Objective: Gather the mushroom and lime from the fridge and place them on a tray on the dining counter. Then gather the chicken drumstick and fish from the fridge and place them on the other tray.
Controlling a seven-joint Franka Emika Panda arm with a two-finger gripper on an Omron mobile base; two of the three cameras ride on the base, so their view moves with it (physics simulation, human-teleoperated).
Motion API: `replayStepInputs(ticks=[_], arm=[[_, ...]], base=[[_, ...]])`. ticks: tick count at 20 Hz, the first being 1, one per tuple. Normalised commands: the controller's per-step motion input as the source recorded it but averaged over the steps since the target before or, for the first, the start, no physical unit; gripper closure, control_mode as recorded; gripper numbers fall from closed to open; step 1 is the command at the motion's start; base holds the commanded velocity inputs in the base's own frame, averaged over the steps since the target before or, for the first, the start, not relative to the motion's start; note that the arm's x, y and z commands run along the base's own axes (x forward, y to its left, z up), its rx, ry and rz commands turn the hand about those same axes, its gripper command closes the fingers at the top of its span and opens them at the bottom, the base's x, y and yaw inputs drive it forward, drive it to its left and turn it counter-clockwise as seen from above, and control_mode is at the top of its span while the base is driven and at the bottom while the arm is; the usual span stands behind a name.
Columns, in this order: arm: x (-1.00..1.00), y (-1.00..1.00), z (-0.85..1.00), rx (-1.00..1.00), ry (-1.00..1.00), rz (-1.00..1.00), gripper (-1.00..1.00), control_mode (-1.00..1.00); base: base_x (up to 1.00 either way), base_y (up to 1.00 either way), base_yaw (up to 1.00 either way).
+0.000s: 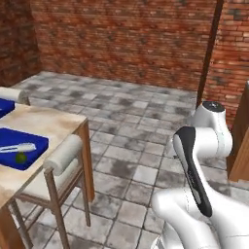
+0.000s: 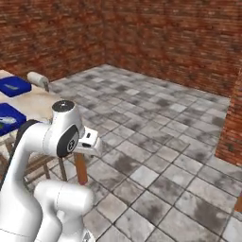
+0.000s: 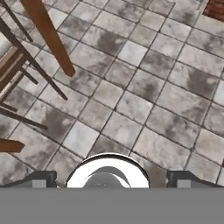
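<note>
A beige marbled dining counter (image 1: pixel 46 127) with a wooden edge and legs stands on a grey stone-tiled floor (image 1: pixel 141 146) at nine o'clock in the left base view. Two deep-blue trays lie on its top: the tray (image 1: pixel 26 146) nearer the counter's end carries a small yellow-green lime (image 1: pixel 21 157) and a pale oblong item; the other tray (image 1: pixel 5 107) sits beyond it.

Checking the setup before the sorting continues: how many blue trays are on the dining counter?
2: one tray near the counter's end, holding a lime; the other tray farther along, cut off in the left base view.
</note>
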Motion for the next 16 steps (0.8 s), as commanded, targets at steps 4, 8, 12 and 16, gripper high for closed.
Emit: replayStepInputs(ticks=[4,8,12,16], arm=[[0.0,0.0,0.0,0.0,0.0,0.0,-1.0,1.0],[0.0,0.0,0.0,0.0,0.0,0.0,-1.0,1.0],[0.0,0.0,0.0,0.0,0.0,0.0,-1.0,1.0],[0.0,0.0,0.0,0.0,0.0,0.0,-1.0,1.0]], base=[[0.0,0.06,-1.0],[0.0,0.07,-1.0],[0.0,0.08,-1.0],[0.0,0.08,-1.0]])
